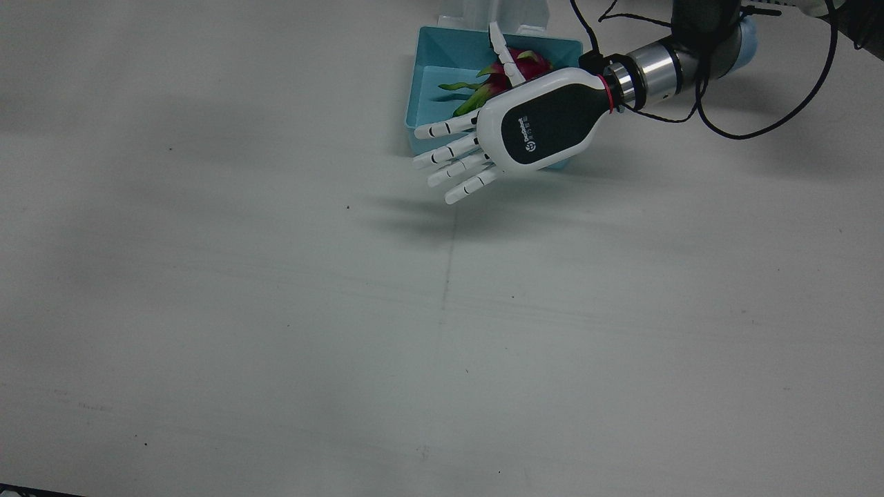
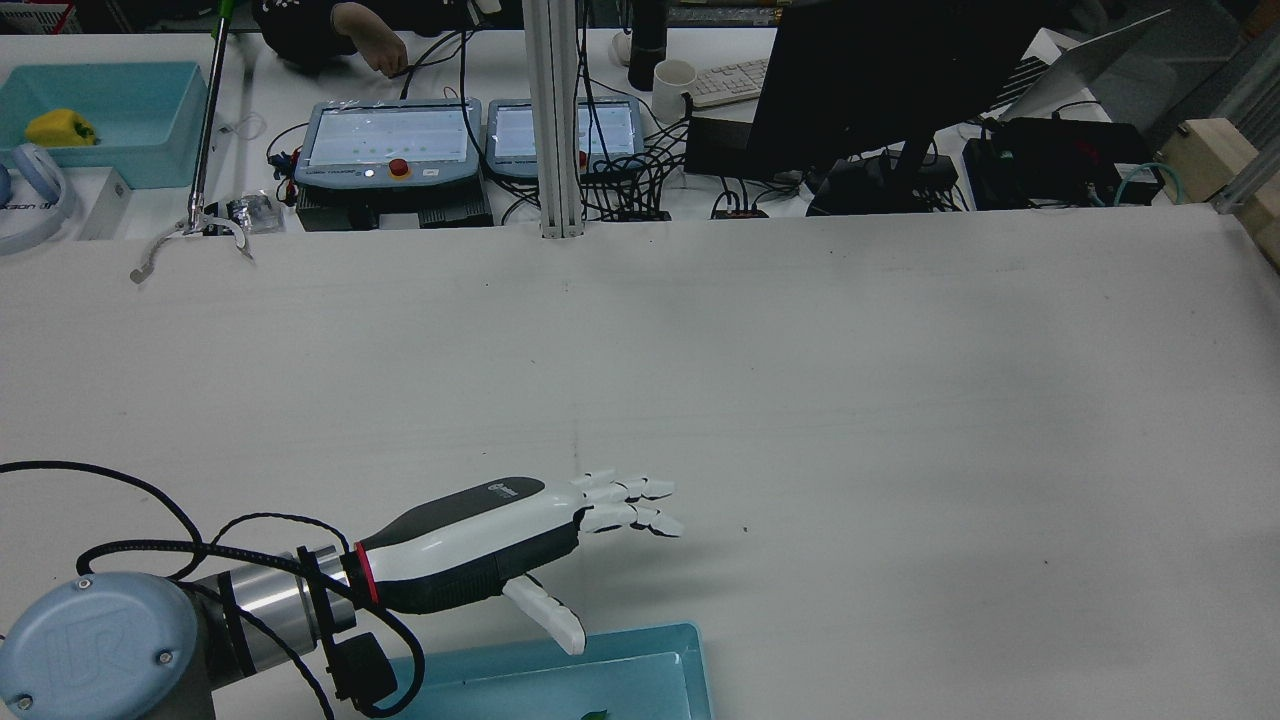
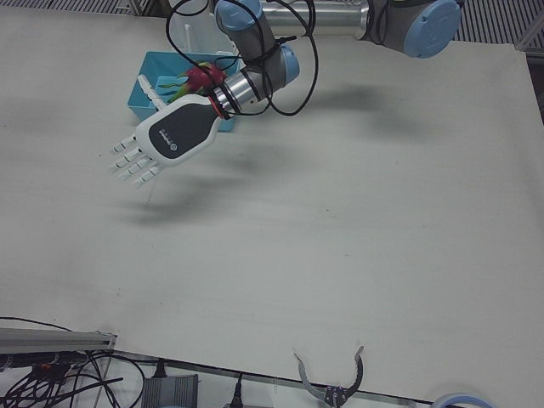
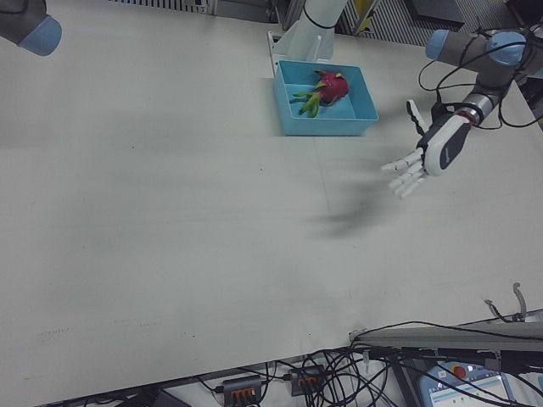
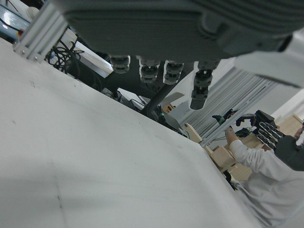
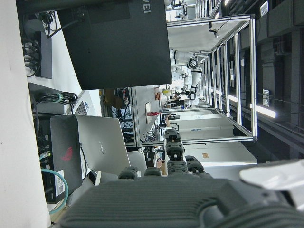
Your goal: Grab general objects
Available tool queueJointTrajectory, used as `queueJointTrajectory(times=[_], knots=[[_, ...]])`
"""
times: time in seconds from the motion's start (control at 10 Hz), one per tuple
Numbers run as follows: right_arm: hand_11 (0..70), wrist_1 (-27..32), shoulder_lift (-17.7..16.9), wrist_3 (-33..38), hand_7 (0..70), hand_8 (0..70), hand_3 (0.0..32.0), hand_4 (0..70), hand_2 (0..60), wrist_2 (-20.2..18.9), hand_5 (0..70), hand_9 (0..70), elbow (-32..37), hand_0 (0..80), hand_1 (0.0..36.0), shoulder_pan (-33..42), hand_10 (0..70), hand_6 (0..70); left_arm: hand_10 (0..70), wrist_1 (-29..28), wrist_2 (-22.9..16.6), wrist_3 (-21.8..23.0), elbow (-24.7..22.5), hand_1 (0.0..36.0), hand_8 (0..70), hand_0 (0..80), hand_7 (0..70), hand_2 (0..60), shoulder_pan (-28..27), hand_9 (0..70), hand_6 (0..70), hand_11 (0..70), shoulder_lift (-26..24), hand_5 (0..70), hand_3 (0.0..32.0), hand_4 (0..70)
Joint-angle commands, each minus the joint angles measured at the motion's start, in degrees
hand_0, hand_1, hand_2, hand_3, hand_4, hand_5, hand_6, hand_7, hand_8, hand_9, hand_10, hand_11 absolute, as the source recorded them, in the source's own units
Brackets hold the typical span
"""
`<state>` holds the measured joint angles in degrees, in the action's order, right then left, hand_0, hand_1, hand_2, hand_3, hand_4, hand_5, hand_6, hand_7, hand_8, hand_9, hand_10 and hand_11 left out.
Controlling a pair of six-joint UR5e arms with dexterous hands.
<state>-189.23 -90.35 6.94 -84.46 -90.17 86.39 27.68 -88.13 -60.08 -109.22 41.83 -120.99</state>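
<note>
A pink dragon fruit [image 1: 514,69] with green scales lies in a light-blue bin [image 1: 428,83] at the robot's edge of the table, between the arms. It also shows in the right-front view [image 4: 327,87]. My left hand [image 1: 532,128] hovers open and empty above the table, palm down, at the bin's front corner, with its fingers [image 1: 452,148] spread and pointing away from the bin. Its thumb reaches over the bin's edge [image 2: 560,670] in the rear view. My right hand shows at the right of the left hand's view and in its own view, where its fingers [image 6: 173,147] are extended and hold nothing.
The white table [image 1: 276,310] stretches wide in front of the bin. Beyond its far edge stand two teach pendants [image 2: 385,140], a dark monitor [image 2: 880,80] and another blue bin with a yellow object [image 2: 60,128]. My right arm's elbow [image 4: 25,30] is at the far corner.
</note>
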Motion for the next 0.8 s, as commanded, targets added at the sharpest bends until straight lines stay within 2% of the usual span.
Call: queueJointTrajectory(times=[0.0, 0.1, 0.2, 0.3, 0.4, 0.5, 0.6, 0.7], knots=[[0.0, 0.0, 0.0, 0.0, 0.0, 0.0, 0.0, 0.0, 0.0, 0.0, 0.0, 0.0, 0.0, 0.0, 0.0, 0.0, 0.0, 0.0, 3.5, -13.8, -0.1, 11.0, 10.4, 0.0, 14.7, 7.9, 14.7, 0.0, 15.6, 4.8, 6.3, 3.9, 3.7, 18.6, 1.0, 11.8], [0.0, 0.0, 0.0, 0.0, 0.0, 0.0, 0.0, 0.0, 0.0, 0.0, 0.0, 0.0, 0.0, 0.0, 0.0, 0.0, 0.0, 0.0, 3.5, -16.3, -0.1, 15.0, 11.6, 0.0, 14.7, 4.0, 15.0, 0.0, 19.0, 4.9, 6.6, 3.8, 5.0, 19.0, 0.6, 11.5], [0.0, 0.0, 0.0, 0.0, 0.0, 0.0, 0.0, 0.0, 0.0, 0.0, 0.0, 0.0, 0.1, 0.0, 0.0, 0.0, 0.0, 0.0, 3.3, -16.8, -0.1, 16.6, 12.1, 0.0, 14.6, 4.0, 15.4, 0.0, 22.6, 4.6, 7.0, 3.5, 5.9, 19.9, 0.0, 11.9], [0.0, 0.0, 0.0, 0.0, 0.0, 0.0, 0.0, 0.0, 0.0, 0.0, 0.0, 0.0, 0.2, 0.0, 0.0, -0.1, 0.0, 0.0, 2.8, -20.8, -0.1, 19.1, 12.9, 0.0, 14.6, 8.2, 15.9, 0.0, 26.1, 4.7, 7.2, 2.9, 9.3, 20.8, 0.0, 12.1], [0.0, 0.0, 0.0, 0.1, 0.0, 0.0, 0.0, 0.0, 0.0, -0.1, 0.0, 0.0, 0.3, 0.0, 0.0, -0.1, 0.0, 0.0, 2.8, -28.2, 0.1, 23.3, 15.9, 0.0, 15.1, 11.1, 17.1, 0.0, 27.8, 5.2, 8.6, 2.9, 14.2, 23.7, 0.0, 14.1], [0.0, 0.1, 0.0, 0.1, 0.0, 0.0, 0.0, 0.0, 0.0, -0.1, 0.0, 0.0, 0.3, 0.0, 0.0, -0.1, 0.0, 0.0, 3.0, -35.3, 0.8, 27.5, 21.2, 0.0, 15.4, 12.3, 17.9, 0.0, 28.3, 5.6, 9.3, 3.1, 16.1, 24.7, 0.0, 14.1], [0.0, 0.1, 0.0, 0.1, 0.0, 0.0, 0.0, 0.0, 0.0, -0.1, 0.0, 0.0, 0.4, 0.0, 0.0, -0.1, 0.0, 0.0, 3.0, -39.3, 1.6, 31.7, 25.9, 0.0, 15.8, 14.5, 18.8, 0.0, 28.3, 6.0, 10.0, 3.3, 16.0, 25.5, 0.0, 14.6], [0.0, 0.1, 0.0, 0.1, 0.0, 0.0, 0.0, 0.0, 0.0, -0.1, 0.0, 0.0, 0.4, 0.0, 0.0, -0.1, 0.0, 0.0, 3.6, -40.6, 2.9, 34.2, 27.6, 0.0, 16.5, 17.9, 21.0, 0.0, 28.3, 7.0, 11.6, 4.2, 16.2, 27.4, 0.0, 16.4]])
